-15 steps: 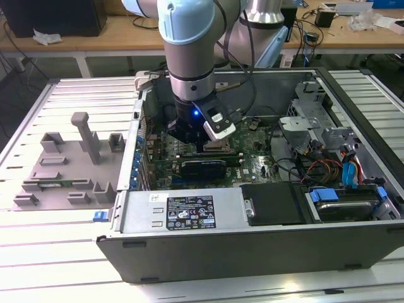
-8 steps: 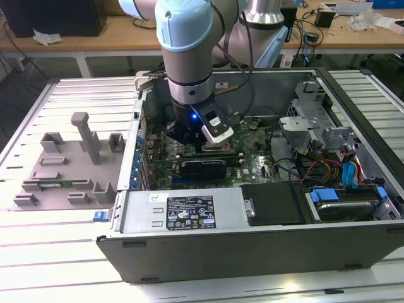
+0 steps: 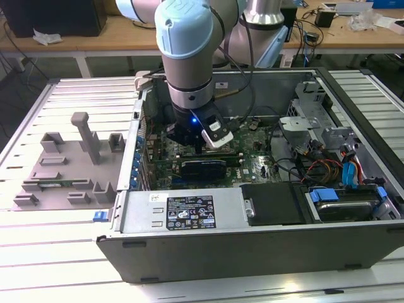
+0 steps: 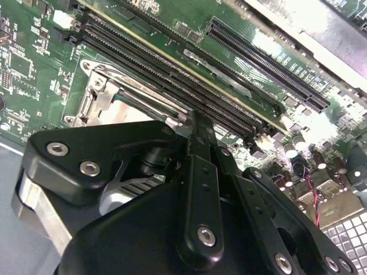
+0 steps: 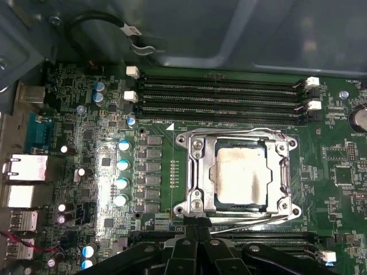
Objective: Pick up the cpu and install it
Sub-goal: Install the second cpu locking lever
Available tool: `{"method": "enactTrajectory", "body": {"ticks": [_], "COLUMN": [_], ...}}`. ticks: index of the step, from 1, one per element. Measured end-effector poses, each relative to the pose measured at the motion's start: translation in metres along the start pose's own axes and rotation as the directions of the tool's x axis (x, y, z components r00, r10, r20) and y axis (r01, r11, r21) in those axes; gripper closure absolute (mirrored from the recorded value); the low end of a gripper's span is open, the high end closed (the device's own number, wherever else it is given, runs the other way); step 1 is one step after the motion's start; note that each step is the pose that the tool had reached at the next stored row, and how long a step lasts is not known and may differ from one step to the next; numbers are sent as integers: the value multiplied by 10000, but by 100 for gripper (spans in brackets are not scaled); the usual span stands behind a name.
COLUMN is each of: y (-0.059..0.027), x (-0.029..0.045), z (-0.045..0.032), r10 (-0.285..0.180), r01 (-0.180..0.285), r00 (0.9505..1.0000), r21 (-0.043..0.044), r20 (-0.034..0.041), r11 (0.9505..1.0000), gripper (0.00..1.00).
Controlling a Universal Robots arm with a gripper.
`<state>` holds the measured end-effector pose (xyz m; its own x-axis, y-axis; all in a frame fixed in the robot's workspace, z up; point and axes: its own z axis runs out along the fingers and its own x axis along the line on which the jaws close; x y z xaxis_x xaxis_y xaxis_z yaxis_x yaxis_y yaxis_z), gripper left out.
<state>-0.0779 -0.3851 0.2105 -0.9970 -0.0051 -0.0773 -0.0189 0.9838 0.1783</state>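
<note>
While the arm reaches down into the open computer case (image 3: 252, 252), this is how it stands:
Gripper (image 5: 198, 238): black fingers (image 4: 198, 149) drawn together, nothing between them, just beside the socket's edge.
CPU (image 5: 239, 173): seated flat in the metal-framed socket (image 5: 195, 172) on the green motherboard (image 5: 86, 143); the first wrist view shows its silvery top fully.
Second wrist view: gripper body hides most of the socket; memory slots (image 4: 172, 63) run past it.
Case contents: motherboard, power supply (image 3: 183, 211), coloured cables (image 3: 353, 170).
Exterior view: grey fixture blocks (image 3: 69, 164) on the table, off to that view's left of the case.
</note>
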Motion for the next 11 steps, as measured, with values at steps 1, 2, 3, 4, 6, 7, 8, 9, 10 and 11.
{"method": "enactTrajectory", "body": {"ticks": [1,2,3,4,6,7,8,9,10,11], "y": [-7,-9,-10,-12,-14,-14,-15,-16,-17,-18], "x": [1,4,9,20,40,40,41,42,45,47], "z": [4,12,18,25,39,43,48,50,54,58], "r10": [19,32,42,61,105,109,114,119,127,138], "r01": [-19,-32,-42,-61,-105,-109,-114,-118,-126,-137], "r00": [10000,10000,10000,10000,9999,9999,9999,9999,9999,9999], "r21": [-35,-68,-95,-146,-250,-264,-287,-319,-369,-406], "r20": [4,7,9,12,23,26,27,27,30,33], "r11": [10000,10000,9999,9999,9996,9996,9995,9994,9992,9991], "gripper": [89,89,89,89,89,89,89,89,89,89]}}
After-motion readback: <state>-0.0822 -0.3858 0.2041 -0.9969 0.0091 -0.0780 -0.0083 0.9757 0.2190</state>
